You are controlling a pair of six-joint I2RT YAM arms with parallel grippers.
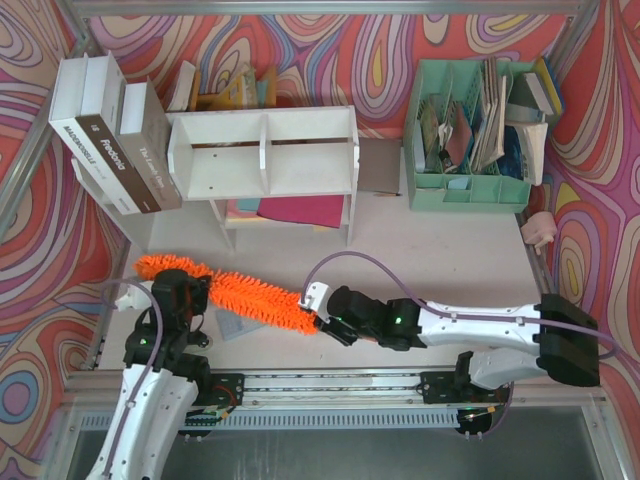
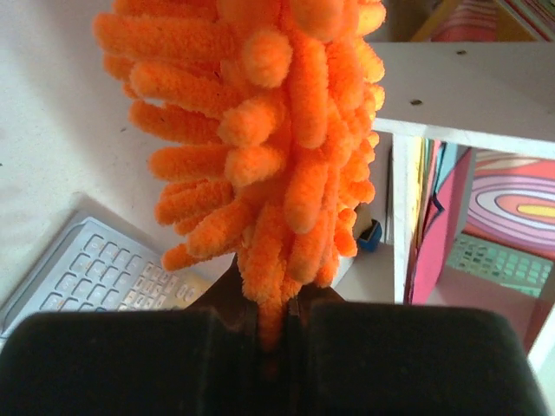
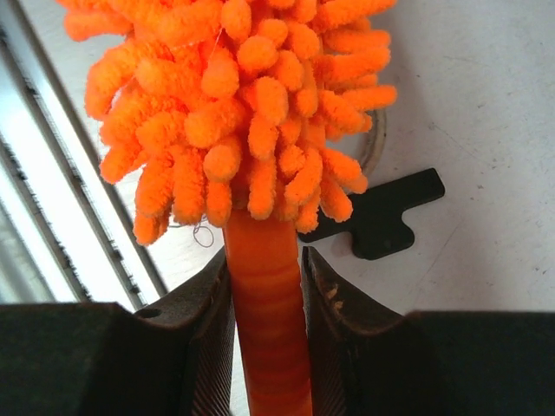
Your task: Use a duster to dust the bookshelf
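The orange fluffy duster (image 1: 235, 295) lies slanted above the near table, in front of the white bookshelf (image 1: 265, 150). My left gripper (image 1: 190, 297) is shut on the fluffy strands about a third of the way in from the duster's left end; in the left wrist view the strands (image 2: 260, 156) run down between my closed jaws (image 2: 273, 305). My right gripper (image 1: 325, 322) is shut on the orange plastic handle (image 3: 264, 295) at the duster's right end, with the jaws (image 3: 264, 279) pressed on both sides of it. The shelf's edge (image 2: 468, 95) shows at the right in the left wrist view.
Big white and brown books (image 1: 110, 130) lean against the shelf's left side. A mint-green organizer (image 1: 470, 140) full of papers stands at the back right. Coloured sheets (image 1: 290, 210) lie under the shelf. A grey calculator (image 2: 95, 277) lies under the duster. A black flat piece (image 3: 381, 217) lies near the handle.
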